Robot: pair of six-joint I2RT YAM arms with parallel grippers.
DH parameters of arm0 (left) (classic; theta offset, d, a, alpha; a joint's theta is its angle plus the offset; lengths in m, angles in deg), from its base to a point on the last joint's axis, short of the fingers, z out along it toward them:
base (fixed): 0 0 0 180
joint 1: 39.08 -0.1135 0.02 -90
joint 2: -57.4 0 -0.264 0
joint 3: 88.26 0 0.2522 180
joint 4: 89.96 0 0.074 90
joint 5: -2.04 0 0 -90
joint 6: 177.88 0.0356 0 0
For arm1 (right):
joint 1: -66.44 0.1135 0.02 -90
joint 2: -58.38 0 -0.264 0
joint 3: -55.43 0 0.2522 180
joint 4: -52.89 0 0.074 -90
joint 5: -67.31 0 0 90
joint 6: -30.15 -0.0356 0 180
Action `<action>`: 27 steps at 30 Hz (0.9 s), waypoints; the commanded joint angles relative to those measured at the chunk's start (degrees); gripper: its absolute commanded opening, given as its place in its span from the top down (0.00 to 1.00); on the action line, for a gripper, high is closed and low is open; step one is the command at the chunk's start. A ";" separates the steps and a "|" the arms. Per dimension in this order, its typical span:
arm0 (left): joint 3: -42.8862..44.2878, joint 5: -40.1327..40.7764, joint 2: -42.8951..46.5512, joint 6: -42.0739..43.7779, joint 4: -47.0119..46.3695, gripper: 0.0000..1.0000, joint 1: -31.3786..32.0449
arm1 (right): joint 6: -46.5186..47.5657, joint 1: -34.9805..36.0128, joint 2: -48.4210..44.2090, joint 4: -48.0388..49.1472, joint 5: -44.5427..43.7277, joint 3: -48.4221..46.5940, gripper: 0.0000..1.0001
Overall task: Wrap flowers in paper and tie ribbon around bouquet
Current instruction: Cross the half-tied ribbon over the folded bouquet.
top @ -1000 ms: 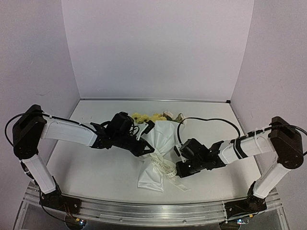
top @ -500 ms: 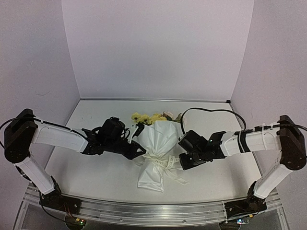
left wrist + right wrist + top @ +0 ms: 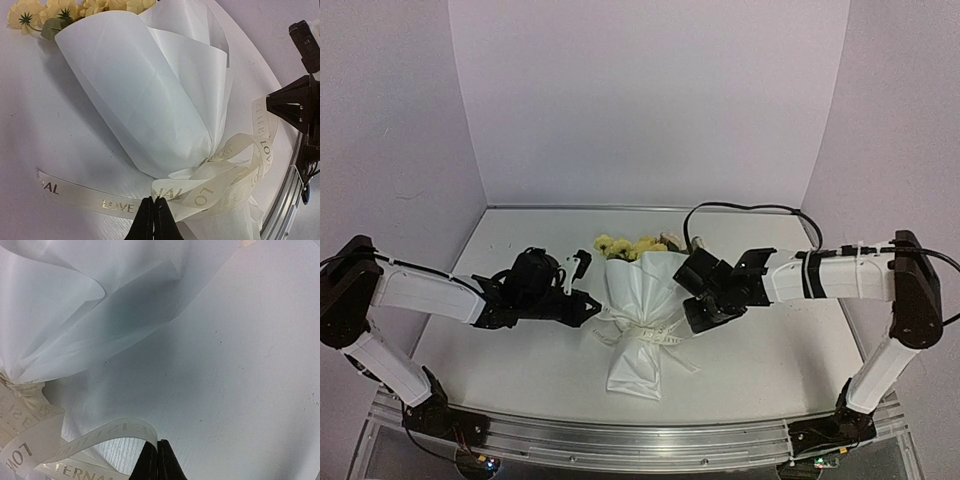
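The bouquet (image 3: 642, 295) lies in the middle of the table, a white paper (image 3: 150, 90) cone with yellow flowers (image 3: 625, 246) at its far end. A cream ribbon (image 3: 642, 332) with lettering is looped around its narrow waist. My left gripper (image 3: 594, 312) sits just left of the waist, shut on a ribbon (image 3: 210, 185) strand at its fingertips (image 3: 153, 201). On the other side of the waist, my right gripper (image 3: 688, 320) is shut on another curled strand of ribbon (image 3: 100, 432), pinched at its tips (image 3: 157, 443) beside the paper (image 3: 50, 305).
The bouquet rests on a white table (image 3: 520, 365) enclosed by pale walls. A black cable (image 3: 750, 209) arcs over my right arm. A metal rail (image 3: 620, 440) runs along the near edge. The right gripper's dark body (image 3: 295, 102) shows in the left wrist view.
My right gripper shut on the ribbon and moved up to the bouquet's waist. My left gripper drew back to the left with its strand. The ribbon loop pulled tighter.
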 commanded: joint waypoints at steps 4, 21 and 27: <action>-1.61 2.89 2.84 -2.35 -2.31 1.00 -2.33 | -0.60 -0.84 1.66 -3.50 -4.68 -3.78 1.00; 0.02 3.13 1.98 -3.14 1.03 1.00 -5.17 | -6.06 -3.97 0.92 -3.76 -1.62 0.76 1.00; 1.69 0.68 0.40 -2.25 1.88 1.00 -5.48 | -4.14 -4.25 2.51 -4.16 0.07 -1.66 1.00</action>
